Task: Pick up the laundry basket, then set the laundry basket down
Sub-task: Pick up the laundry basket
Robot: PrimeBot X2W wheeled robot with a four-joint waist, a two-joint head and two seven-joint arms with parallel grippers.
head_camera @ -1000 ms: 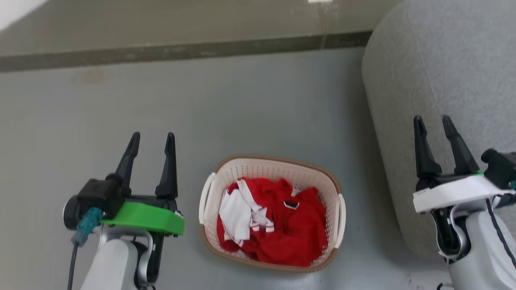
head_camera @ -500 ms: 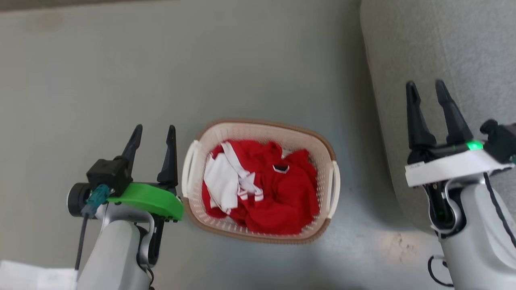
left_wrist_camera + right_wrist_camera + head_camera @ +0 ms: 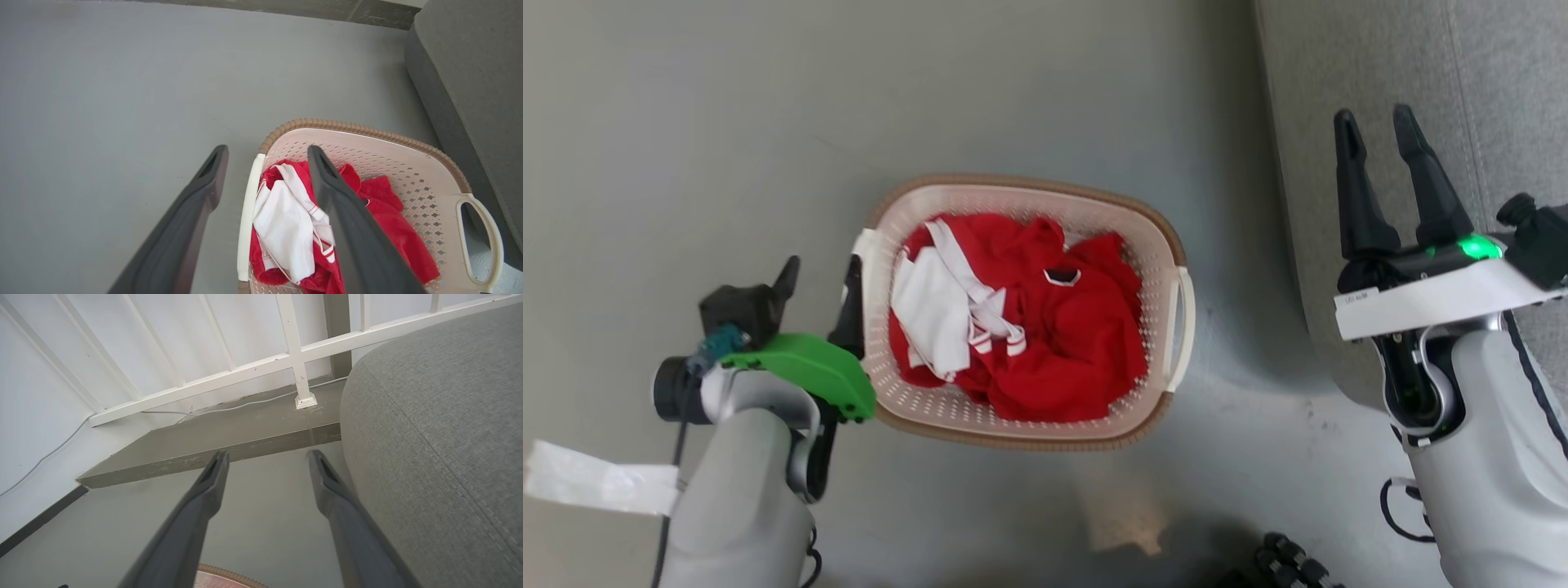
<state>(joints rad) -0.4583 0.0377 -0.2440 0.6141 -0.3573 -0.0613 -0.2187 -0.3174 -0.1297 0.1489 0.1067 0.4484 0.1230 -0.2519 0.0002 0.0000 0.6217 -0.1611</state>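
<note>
- The laundry basket (image 3: pixel 1029 196) stands on the grey floor (image 3: pixel 686 122) between the two arms. Its long axis runs left to right across the head view, with one white loop handle on each short end.
- The left claw (image 3: pixel 821 273) is spread and holds nothing. It sits just beside the basket's left end.
- In the left wrist view, the left claw (image 3: pixel 266 151) has the left handle (image 3: pixel 247 220) lying in the gap between its two fingers. One finger is out over the floor and the other is above the clothes. Whether either finger touches the plastic, I cannot tell.
- The red and white clothes (image 3: pixel 1045 343) lie heaped inside, below the brown rim (nothing hangs over the handles).
- The right handle (image 3: pixel 1180 327) faces the right arm with open floor beside it.
- The right claw (image 3: pixel 1374 122) is also spread and empty. It is well apart from that handle, further up the head view and over the edge of the grey sofa (image 3: pixel 1486 73).
- In its own wrist view, the right claw (image 3: pixel 267 455) points past the basket toward the railing. A sliver of brown rim (image 3: pixel 229 575) shows at the bottom edge.
- As I judge it, the left arm is far nearer its grip. The lift waits on the right claw coming inward and down to the right handle, so the basket comes up level by both ends.
</note>
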